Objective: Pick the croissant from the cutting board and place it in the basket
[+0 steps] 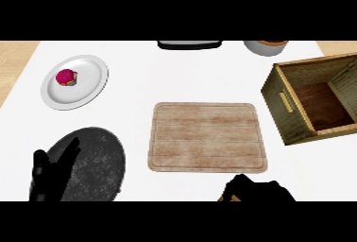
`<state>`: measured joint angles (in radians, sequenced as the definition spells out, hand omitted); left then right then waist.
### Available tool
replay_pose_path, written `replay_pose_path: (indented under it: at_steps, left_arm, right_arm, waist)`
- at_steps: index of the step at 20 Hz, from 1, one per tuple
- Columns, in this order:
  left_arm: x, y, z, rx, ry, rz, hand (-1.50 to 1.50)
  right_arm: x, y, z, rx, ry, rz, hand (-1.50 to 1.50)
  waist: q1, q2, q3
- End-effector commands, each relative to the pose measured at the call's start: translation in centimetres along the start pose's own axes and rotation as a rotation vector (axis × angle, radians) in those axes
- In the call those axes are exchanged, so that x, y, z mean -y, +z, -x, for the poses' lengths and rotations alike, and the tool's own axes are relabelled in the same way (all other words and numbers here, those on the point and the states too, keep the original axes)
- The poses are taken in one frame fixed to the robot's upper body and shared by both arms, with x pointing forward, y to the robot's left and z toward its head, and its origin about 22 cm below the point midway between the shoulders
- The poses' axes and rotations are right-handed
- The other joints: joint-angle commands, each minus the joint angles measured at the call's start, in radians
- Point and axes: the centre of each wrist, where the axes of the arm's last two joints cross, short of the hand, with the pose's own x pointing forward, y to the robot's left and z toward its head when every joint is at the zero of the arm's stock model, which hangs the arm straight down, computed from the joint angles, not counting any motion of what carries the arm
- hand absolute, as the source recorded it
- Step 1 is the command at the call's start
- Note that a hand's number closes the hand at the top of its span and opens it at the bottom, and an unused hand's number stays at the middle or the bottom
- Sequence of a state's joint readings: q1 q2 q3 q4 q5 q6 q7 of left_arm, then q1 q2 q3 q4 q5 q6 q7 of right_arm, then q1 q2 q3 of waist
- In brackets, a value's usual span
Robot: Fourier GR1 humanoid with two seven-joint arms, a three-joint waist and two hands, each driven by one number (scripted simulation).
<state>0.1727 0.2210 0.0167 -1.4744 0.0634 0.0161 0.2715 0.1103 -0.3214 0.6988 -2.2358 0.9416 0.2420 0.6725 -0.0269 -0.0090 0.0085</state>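
Note:
The wooden cutting board [208, 137] lies in the middle of the counter with nothing on it. Just below its front right corner, at the view's lower edge, my right hand [258, 191] is curled. A small brown sliver of the croissant [225, 198] shows at that hand's left side; the rest is hidden by the fingers. The basket [285, 103], an open square wooden box, stands to the board's right and holds nothing I can see. My left hand [49, 172] rests open at the lower left, fingers up.
A dark round plate [97, 163] lies under and beside the left hand. A white plate [87, 85] with a pink cupcake [67, 77] sits at the far left. A dark appliance [188, 45] and a jar [266, 47] stand at the back edge.

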Motion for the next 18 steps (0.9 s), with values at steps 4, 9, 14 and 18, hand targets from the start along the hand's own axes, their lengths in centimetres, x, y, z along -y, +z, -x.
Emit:
replay_pose_path:
  at_steps: [4, 9, 14, 18]
  left_arm:
    - [0.5, -0.5, 0.2, -0.019, 0.012, 0.001, 0.00]
    - [-0.2, 0.1, 0.7, -0.041, 0.017, 0.017, 0.00]
    - [1.0, -0.1, 0.3, -0.030, -0.003, 0.024, 0.00]
    - [0.4, 0.0, 0.3, -0.032, 0.004, 0.028, 0.00]
  right_arm:
    - [6.9, 4.1, -1.6, 0.106, -0.435, 0.386, 1.50]
    - [9.5, 5.3, -1.0, 0.057, -0.443, 0.471, 1.50]
    - [12.3, 2.9, -0.3, -0.025, -0.424, 0.585, 1.50]
    - [14.8, 1.3, -0.5, -0.058, -0.456, 0.638, 1.50]
  waist:
    - [0.000, 0.006, -0.009]
    - [0.000, 0.003, -0.010]
    - [0.004, 0.005, -0.010]
    - [0.005, 0.001, -0.010]
